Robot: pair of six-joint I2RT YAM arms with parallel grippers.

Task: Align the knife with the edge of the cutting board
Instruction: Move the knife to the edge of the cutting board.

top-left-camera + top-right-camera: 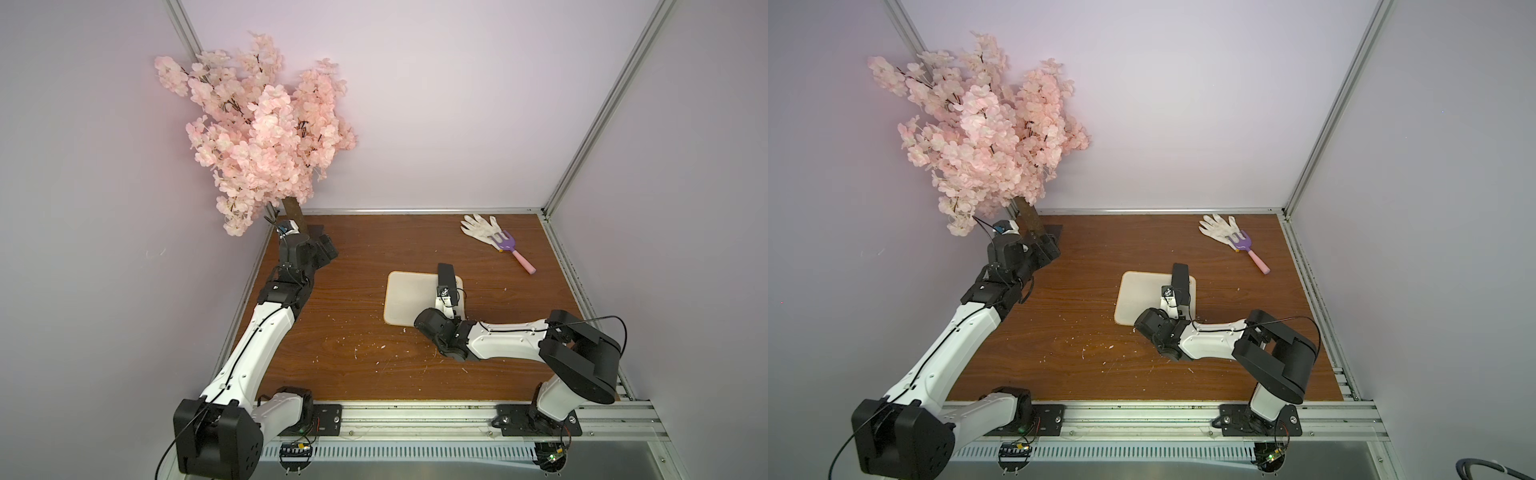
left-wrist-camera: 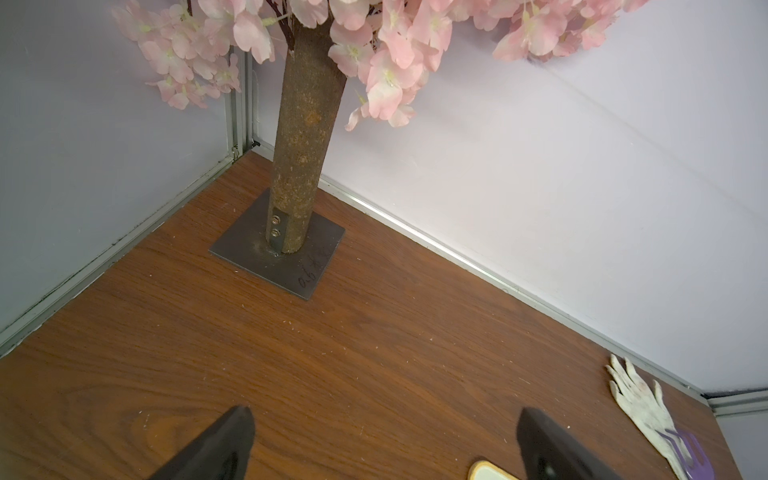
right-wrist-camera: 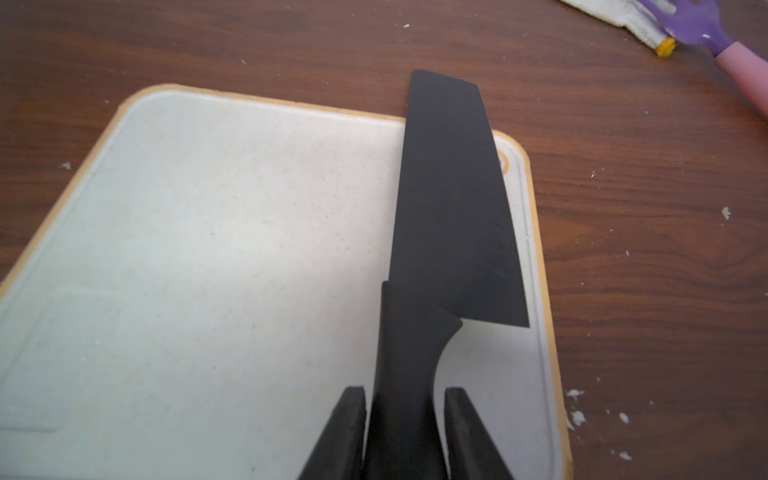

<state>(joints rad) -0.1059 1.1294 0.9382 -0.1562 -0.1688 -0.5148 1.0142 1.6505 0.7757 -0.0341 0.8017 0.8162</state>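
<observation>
- Right now your right gripper (image 3: 405, 392) is drawn in narrow around the handle (image 3: 407, 353) of the knife (image 3: 453, 208). Its 2 fingers (image 3: 351, 424) sit tight on either side and look to be clamping it, though a thin sliver of white shows beside 1 finger near its tip.
- You will find the knife lying on the board (image 3: 228, 249), along the side that carries the orange-ringed hole (image 3: 505, 164). The blade (image 1: 446, 274) covers part of that hole, and its tip juts out past the board's rim.
- Its long axis runs straight away from the right gripper, handle nearest and blade beyond. It looks nearly parallel to that side of the board, the tip leaning a little toward that edge.
- By my judgement, the coming move turns on that small skew: a slight twist about the handle, plus a short slide toward the rim.
- Your left gripper (image 2: 386, 411) stands wide open and empty, well apart from the board on the side opposite the knife, by the tree (image 2: 303, 145). Only the right arm is placed to act.
</observation>
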